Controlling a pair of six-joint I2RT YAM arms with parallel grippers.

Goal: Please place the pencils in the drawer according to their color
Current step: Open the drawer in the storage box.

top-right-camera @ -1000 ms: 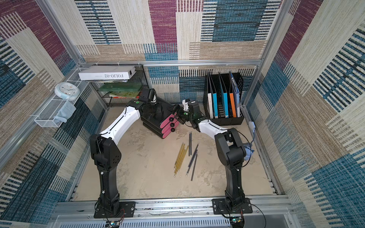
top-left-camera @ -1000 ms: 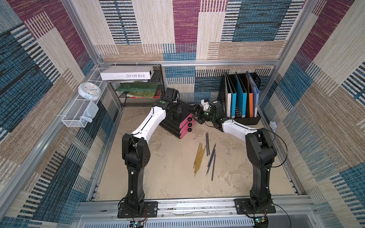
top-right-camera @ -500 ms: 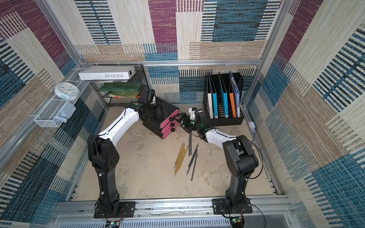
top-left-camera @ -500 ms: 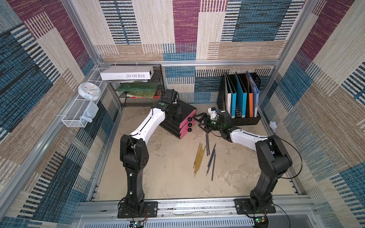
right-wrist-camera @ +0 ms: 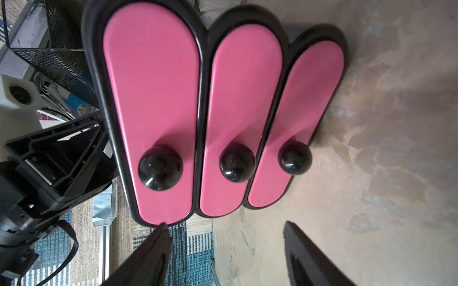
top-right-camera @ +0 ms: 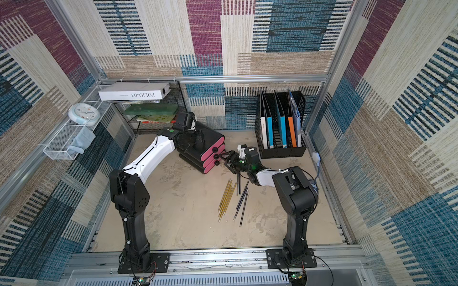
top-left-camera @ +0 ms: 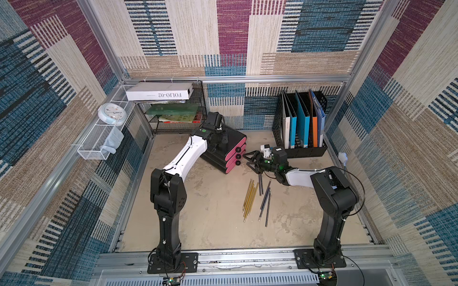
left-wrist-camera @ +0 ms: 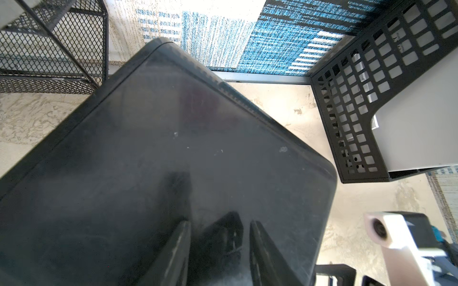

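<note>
Facing drawer knobs (right-wrist-camera: 236, 162), right gripper (right-wrist-camera: 224, 225) parted, empty

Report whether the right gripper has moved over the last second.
Yes. The right gripper has come forward, away from the back wall: against the file rack, it now sits ahead of the rack's front edge.

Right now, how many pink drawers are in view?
3, stacked in the black drawer unit: top drawer, middle drawer, bottom drawer nearest the table. All are closed; none seems hidden.
</note>
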